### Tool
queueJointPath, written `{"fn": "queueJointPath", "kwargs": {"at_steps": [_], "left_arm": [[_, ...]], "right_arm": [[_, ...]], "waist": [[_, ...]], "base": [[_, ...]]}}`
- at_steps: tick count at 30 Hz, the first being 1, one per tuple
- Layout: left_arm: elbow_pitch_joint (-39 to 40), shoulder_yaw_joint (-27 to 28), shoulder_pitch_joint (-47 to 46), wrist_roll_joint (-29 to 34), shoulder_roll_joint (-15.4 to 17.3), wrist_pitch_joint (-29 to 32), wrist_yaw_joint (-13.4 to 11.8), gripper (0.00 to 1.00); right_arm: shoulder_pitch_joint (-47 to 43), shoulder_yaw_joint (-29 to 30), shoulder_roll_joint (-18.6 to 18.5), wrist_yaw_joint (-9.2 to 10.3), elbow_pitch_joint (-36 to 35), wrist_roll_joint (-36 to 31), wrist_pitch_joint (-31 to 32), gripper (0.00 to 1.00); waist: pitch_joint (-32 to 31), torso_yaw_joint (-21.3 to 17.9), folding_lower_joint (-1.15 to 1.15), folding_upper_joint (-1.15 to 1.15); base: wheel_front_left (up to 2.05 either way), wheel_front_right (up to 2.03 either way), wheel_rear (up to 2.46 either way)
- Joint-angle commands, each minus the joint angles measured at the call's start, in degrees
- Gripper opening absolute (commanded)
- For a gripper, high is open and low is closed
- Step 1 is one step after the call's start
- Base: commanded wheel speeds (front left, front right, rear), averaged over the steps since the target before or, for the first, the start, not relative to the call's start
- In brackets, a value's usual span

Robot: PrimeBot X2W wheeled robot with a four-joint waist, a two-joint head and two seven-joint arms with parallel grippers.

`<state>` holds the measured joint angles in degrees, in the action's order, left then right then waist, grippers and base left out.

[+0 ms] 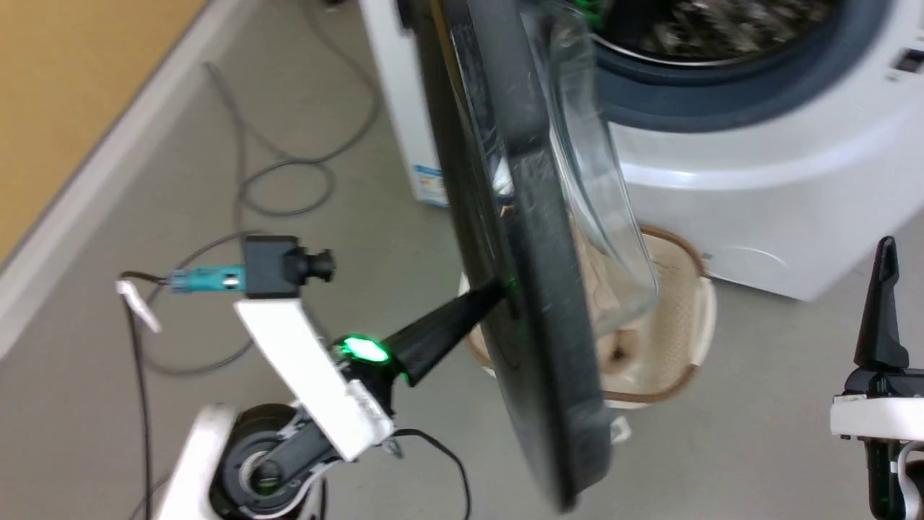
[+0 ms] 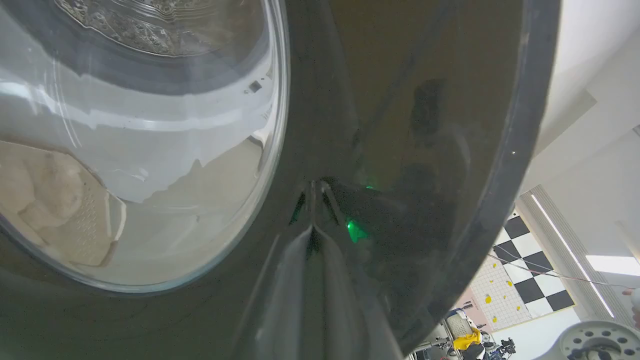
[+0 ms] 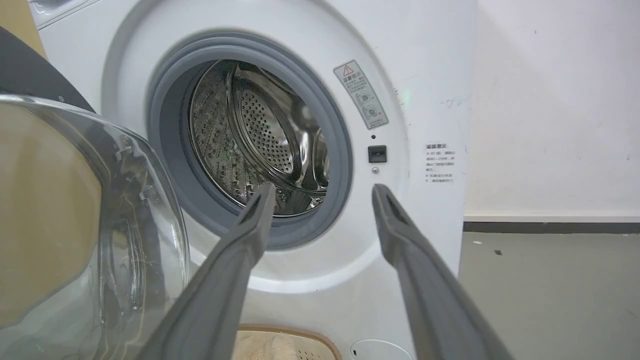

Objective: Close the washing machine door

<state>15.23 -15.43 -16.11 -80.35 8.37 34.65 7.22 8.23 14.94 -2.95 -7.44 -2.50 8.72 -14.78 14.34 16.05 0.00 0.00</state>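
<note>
The washing machine door (image 1: 534,238) stands part open and edge-on in the head view, its black rim blurred and its glass bowl bulging toward the white washing machine (image 1: 765,180). My left gripper (image 1: 498,290) is shut, its joined fingertips pressed against the outer face of the black rim (image 2: 400,125); the left wrist view shows the tips (image 2: 314,235) meeting the glossy surface beside the glass. My right gripper (image 3: 322,197) is open and holds nothing, pointing at the drum opening (image 3: 260,140) with its grey gasket. The door's glass bowl (image 3: 75,225) shows at left in the right wrist view.
A white woven basket (image 1: 686,318) sits on the floor below the drum opening, partly behind the door. Grey cables (image 1: 281,180) loop over the floor at left near a wall skirting. A white wall (image 3: 555,100) stands right of the machine.
</note>
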Motion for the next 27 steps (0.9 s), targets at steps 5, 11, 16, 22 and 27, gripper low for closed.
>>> {"fn": "queueJointPath", "kwargs": {"at_steps": [5, 11, 16, 22, 27], "left_arm": [[-3.3, -4.5, -3.1, 0.1, 0.6, -5.0, 0.3, 0.0], [-7.3, -8.6, -5.3, 0.1, 1.5, -11.6, 0.3, 0.0], [-10.9, -11.5, -7.0, -0.9, 2.2, -16.5, 0.3, 0.0], [-15.3, -14.0, -8.8, -1.3, 2.8, -20.8, 0.3, 0.0], [-19.1, -16.8, -9.6, -2.1, 3.2, -24.5, 0.3, 0.0]], "right_arm": [[0.5, -0.8, 0.1, -0.05, 0.1, 0.7, -0.2, 1.0], [0.8, -2.2, 0.1, -0.05, 0.1, 1.5, -0.2, 1.0], [0.8, -2.6, 0.1, -0.05, 0.3, 2.2, -0.2, 1.0], [0.7, -2.8, 0.1, -0.05, 0.5, 2.7, -0.2, 1.0], [0.5, -3.3, 0.1, -0.05, 0.9, 3.2, -0.2, 1.0]], "waist": [[0.4, -7.9, 0.0, 0.0], [0.9, -13.6, 0.0, 0.0], [1.4, -17.4, 0.0, 0.0], [1.8, -19.8, 0.0, 0.0], [1.4, -21.4, 0.0, 0.0]], "base": [[0.0, 0.0, 0.0], [0.0, 0.0, 0.0], [0.0, 0.0, 0.0], [0.0, 0.0, 0.0], [0.0, 0.0, 0.0]]}}
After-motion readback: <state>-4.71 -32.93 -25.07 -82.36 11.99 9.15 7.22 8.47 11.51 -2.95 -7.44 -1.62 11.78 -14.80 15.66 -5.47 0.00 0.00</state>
